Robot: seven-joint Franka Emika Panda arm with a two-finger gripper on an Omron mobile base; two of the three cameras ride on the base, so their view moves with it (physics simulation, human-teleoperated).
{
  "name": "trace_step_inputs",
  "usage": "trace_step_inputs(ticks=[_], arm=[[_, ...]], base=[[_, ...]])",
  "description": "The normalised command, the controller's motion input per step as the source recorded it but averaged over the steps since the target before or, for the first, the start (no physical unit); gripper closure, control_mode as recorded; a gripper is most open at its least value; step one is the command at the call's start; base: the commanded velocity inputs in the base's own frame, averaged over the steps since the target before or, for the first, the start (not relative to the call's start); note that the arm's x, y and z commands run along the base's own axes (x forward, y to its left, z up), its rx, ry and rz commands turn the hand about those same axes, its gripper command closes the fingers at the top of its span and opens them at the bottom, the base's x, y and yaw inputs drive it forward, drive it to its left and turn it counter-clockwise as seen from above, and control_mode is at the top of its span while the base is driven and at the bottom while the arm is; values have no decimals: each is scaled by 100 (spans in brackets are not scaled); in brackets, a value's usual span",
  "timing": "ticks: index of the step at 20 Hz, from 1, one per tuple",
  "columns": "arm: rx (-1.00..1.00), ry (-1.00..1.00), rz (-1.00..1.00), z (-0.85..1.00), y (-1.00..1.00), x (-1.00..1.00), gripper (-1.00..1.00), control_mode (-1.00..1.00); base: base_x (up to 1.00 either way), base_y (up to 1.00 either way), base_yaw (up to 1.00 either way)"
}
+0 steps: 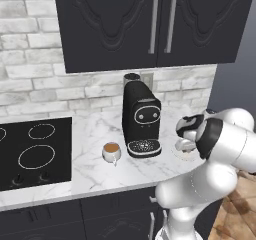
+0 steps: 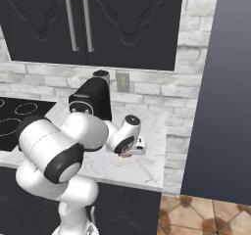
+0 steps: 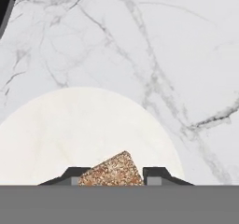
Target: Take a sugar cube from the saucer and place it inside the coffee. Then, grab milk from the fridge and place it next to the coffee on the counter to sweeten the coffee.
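The counter (image 1: 95,169), white marble with grey veins, runs under dark wall cabinets (image 1: 145,19) and a pale brick backsplash (image 1: 30,79). A tall grey-blue panel (image 2: 220,92) rises at the counter's right end in the right base view. In the left base view the black hob (image 1: 32,151) with ring marks lies at 9 o'clock from the coffee machine (image 1: 141,119), a tall black unit standing against the wall.

The white arm (image 1: 220,149) bends over the right end of the counter, its hand turned down toward the saucer (image 1: 186,155), which lies at 3 o'clock from the coffee machine's drip tray, just beside it. The coffee (image 1: 111,151), a white handled cup holding brown liquid, stands upright at 9 o'clock from that tray, near it, with the machine between cup and saucer.

In the hand view the saucer (image 3: 79,134) is a round white plate on the marble, and it holds the sugar cube (image 3: 112,171). The cube is speckled tan-brown and sits turned on the plate, one corner pointing to 12 o'clock of that view; being a cube, it has no clear long axis. The gripper (image 3: 112,177) is down on the saucer with its jaws drawn narrow, one dark fingertip (image 3: 70,176) at the cube's 9 o'clock side and the other at its 3 o'clock side, both touching it. The cube lies on the saucer between them.
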Motion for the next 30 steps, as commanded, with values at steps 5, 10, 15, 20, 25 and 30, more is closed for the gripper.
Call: trace_step_inputs(ticks=[5,10,15,20,25,30], arm=[[0,0,0,-4,0,-1,100,-100],[-1,-4,1,15,18,-27,100,-100],[-9,-4,0,49,45,-41,100,-100],[-8,-1,0,72,50,-32,100,-100],[-8,-2,0,63,55,-37,100,-100],[-9,-1,0,49,64,-30,100,-100]], base=[[0,0,0],[0,0,0],[0,0,0],[0,0,0],[0,0,0],[0,0,0]])
